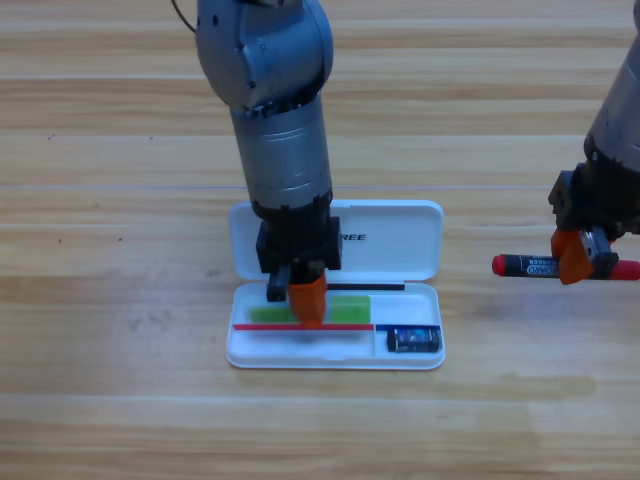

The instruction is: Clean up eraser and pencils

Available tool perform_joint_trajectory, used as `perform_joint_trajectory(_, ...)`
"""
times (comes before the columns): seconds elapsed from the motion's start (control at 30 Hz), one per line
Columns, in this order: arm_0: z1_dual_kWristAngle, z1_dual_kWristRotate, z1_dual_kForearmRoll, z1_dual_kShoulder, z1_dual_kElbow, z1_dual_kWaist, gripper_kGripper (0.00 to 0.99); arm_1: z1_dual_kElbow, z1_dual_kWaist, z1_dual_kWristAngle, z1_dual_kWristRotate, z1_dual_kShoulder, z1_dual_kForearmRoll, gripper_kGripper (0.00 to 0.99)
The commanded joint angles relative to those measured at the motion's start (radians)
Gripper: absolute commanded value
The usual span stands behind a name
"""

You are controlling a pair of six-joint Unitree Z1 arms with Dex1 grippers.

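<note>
The green pencil (345,309) is pinched by the left hand (298,300) inside the case (335,352); the eraser (413,340) lies at four o'clock. The black pencil (530,265), gripped by the right hand (582,260), should be kept level.

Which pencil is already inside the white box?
The green pencil: it lies in the white case, under the left gripper. The black pencil with red ends is outside, at the right gripper.
</note>
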Motion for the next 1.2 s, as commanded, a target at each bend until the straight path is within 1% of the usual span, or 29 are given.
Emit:
perform_joint_trajectory(0.03, -0.004, -0.012, -0.015, 0.056, 0.018, 0.015, 0.000, 0.015, 0.018, 0.006, 0.004, 0.032, 0.008, 0.000)
perform_joint_trajectory(0.37, -0.016, -0.012, -0.018, 0.084, 0.018, 0.015, 0.000, 0.015, 0.018, 0.006, 0.006, 0.031, 0.007, 0.000)
perform_joint_trajectory(0.73, -0.015, -0.012, -0.018, 0.076, 0.018, 0.015, 0.000, 0.015, 0.020, 0.004, 0.007, 0.025, 0.007, 0.000)
perform_joint_trajectory(0.87, -0.015, -0.022, -0.012, 0.061, 0.018, 0.015, 0.000, 0.015, 0.023, 0.003, 0.009, 0.025, 0.007, 0.000)
perform_joint_trajectory(0.9, -0.015, -0.024, -0.012, 0.055, 0.019, 0.015, 0.222, 0.015, 0.023, 0.003, 0.010, 0.023, 0.008, 0.000)
perform_joint_trajectory(0.93, -0.015, -0.027, -0.009, 0.049, 0.021, 0.015, 0.509, 0.017, 0.023, 0.003, 0.010, 0.023, 0.008, 0.000)
perform_joint_trajectory(0.97, -0.012, -0.033, -0.007, 0.044, 0.021, 0.015, 0.764, 0.017, 0.023, 0.003, 0.010, 0.022, 0.008, 0.000)
perform_joint_trajectory(1.0, -0.012, -0.035, -0.004, 0.036, 0.022, 0.015, 0.914, 0.017, 0.024, 0.003, 0.010, 0.020, 0.007, 0.000)
perform_joint_trajectory(1.03, -0.013, -0.035, -0.003, 0.032, 0.022, 0.015, 0.983, 0.020, 0.024, 0.003, 0.010, 0.019, 0.008, 0.000)
perform_joint_trajectory(1.2, -0.015, -0.041, 0.000, 0.016, 0.030, 0.015, 0.990, 0.020, 0.029, 0.001, 0.014, 0.011, 0.008, 0.000)
